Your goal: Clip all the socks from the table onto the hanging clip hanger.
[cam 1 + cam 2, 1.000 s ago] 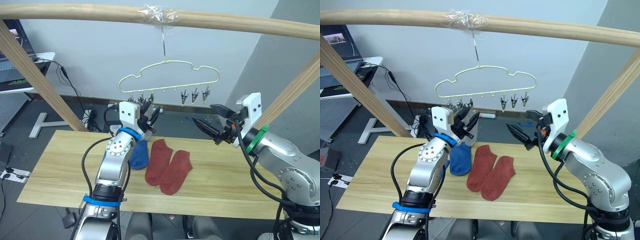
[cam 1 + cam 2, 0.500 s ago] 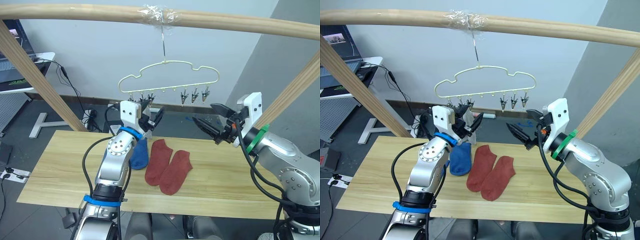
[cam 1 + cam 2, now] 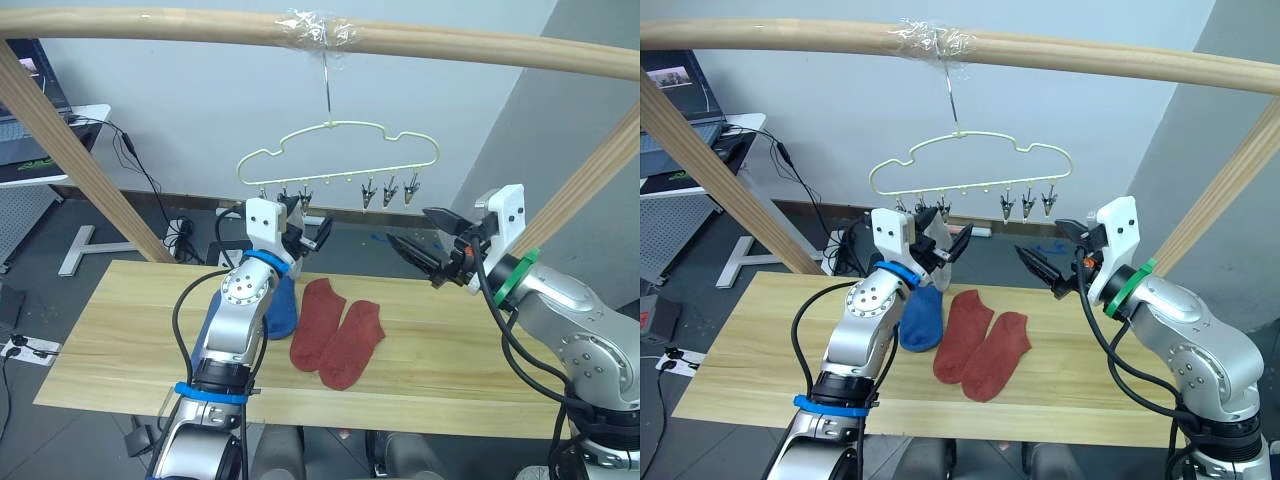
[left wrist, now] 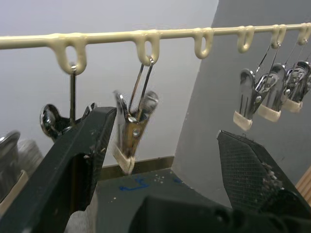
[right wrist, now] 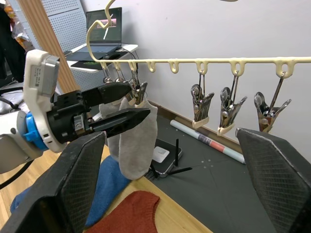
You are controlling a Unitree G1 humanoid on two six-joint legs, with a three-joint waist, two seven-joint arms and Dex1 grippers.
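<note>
Since a second ago the left hand (image 3: 945, 247) has spread its fingers and shifted slightly toward the middle of the clip hanger (image 3: 335, 160), letting go of the light grey sock (image 5: 132, 141), which now hangs from one of the left-end clips (image 5: 137, 90) beside the hand. In the left wrist view its two black fingers stand well apart, with an empty clip (image 4: 130, 131) swinging between them. The right hand (image 3: 425, 244) waits at about 3 o'clock from the hanger's row, fingers apart and holding nothing, pointing toward the three free clips (image 3: 388, 190) at the right end. On the tabletop (image 3: 120, 330) two blue socks lie under and beside the left forearm, and two rust-red socks (image 3: 338, 334) lie side by side, touching, at about 4 o'clock from them; I cannot see any others. I judge the step in hand to be moving along the row to take the next empty clip. To do it well, the left hand should close squarely on that clip, so that neither finger snags the neighbouring clip or drags the grey sock loose. The hanger hangs by a thin hook (image 3: 325, 95) from the taped pole (image 3: 320, 35), so any sideways nudge is likely to set it swinging; waiting for it to settle before closing on the clip seems wise.
</note>
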